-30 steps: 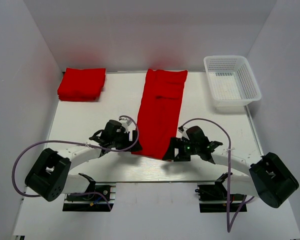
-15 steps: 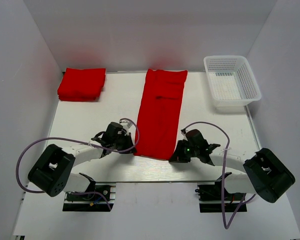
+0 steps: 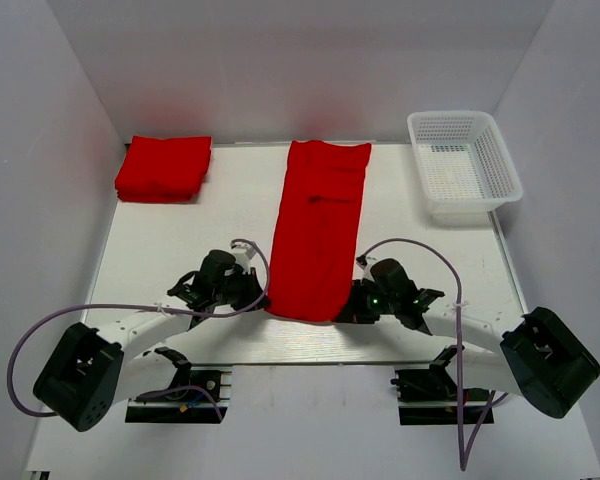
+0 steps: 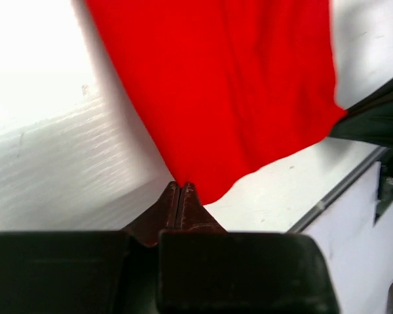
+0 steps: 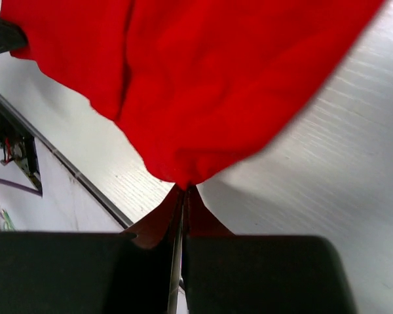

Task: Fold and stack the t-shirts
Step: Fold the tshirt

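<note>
Lengthwise-folded t-shirt (image 3: 317, 230) lies mid-table (image 3: 180, 240). Left gripper (image 3: 258, 300) and right gripper (image 3: 342, 312) each pinch a near corner of it, jaws together. Folded red stack (image 3: 164, 167) sits far-left and white mesh basket (image 3: 464, 160) far-right, neither obstructing.

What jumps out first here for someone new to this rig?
A long red cloth t-shirt, folded into a narrow strip, runs down the middle of the white table. The left arm and right arm each pinch one of its near corners, jaws shut on it. A folded red cloth stack sits at the far left corner, a white plastic mesh basket at the far right.
</note>
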Available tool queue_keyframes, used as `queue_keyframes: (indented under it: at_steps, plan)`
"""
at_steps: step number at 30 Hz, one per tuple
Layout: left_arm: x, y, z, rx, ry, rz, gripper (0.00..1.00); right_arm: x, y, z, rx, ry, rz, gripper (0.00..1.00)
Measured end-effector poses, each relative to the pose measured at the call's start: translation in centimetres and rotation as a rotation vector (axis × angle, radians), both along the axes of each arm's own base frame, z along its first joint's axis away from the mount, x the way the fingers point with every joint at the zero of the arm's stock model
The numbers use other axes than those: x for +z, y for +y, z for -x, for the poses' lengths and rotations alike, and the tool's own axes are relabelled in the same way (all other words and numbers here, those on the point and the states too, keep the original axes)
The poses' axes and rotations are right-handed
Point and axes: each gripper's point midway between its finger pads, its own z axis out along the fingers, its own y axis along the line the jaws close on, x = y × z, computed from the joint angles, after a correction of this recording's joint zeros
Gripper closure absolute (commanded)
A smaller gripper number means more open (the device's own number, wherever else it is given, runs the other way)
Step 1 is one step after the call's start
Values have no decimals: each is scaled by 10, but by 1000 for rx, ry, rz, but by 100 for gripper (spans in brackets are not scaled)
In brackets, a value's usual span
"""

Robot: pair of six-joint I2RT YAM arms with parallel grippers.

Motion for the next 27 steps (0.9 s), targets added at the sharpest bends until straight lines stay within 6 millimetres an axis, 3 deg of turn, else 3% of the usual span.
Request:
queue_keyframes:
  at_steps: [7, 10, 15, 20, 27]
  plan:
    - [19, -9, -9, 5, -32, 50, 100, 24, 11, -15, 30, -96, -31, 100]
    - [31, -17, -23, 18, -48, 65, 100, 35, 14, -28, 17, -154, -27, 100]
    - [59, -29, -61, 69, -108, 82, 100, 56, 15, -58, -37, -260, 13, 100]
    - [84, -39, -105, 133, -170, 70, 100, 78, 10, -100, -138, -383, 95, 100]
    - [99, -47, -170, 215, -224, 17, 100, 94, -11, -158, -264, -490, 251, 100]
